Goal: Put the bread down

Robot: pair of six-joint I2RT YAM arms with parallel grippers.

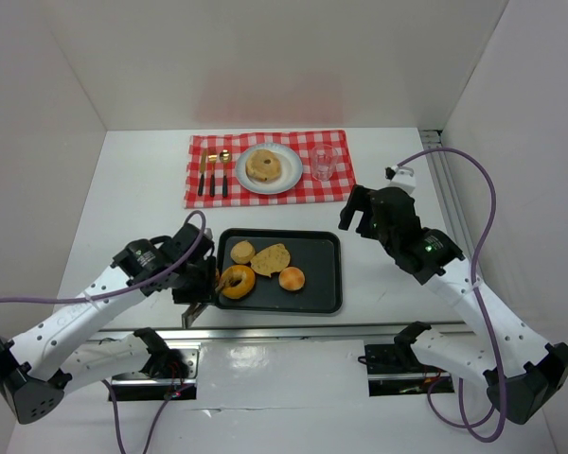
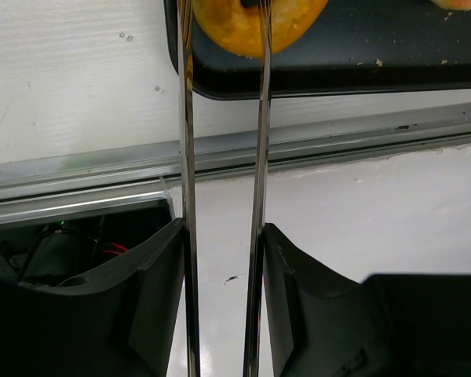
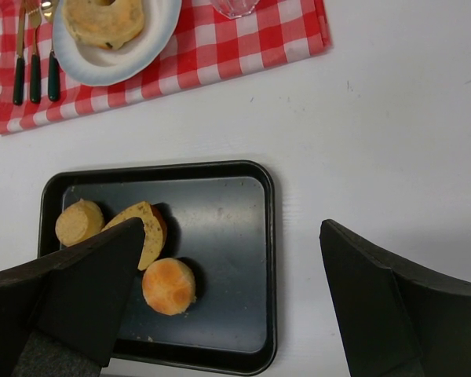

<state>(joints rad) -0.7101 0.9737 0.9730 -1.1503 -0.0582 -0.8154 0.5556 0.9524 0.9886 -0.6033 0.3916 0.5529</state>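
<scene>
A black tray (image 1: 336,248) holds a golden bagel (image 1: 237,281), a bread slice (image 1: 271,257), a small roll (image 1: 242,252) and a round bun (image 1: 292,278). My left gripper (image 1: 198,287) is shut on metal tongs (image 2: 187,157). The tongs' two blades reach over the tray's near left edge and straddle the bagel (image 2: 247,27). My right gripper (image 1: 363,214) is open and empty, hovering above the bare table to the right of the tray. A white plate (image 1: 289,178) on the red checked placemat (image 1: 333,189) holds another bagel (image 1: 263,165).
A fork and spoon (image 1: 213,172) lie left of the plate and a clear glass (image 1: 324,162) stands right of it. A metal rail (image 2: 337,141) runs along the table's near edge, just below the tray. White walls enclose the table.
</scene>
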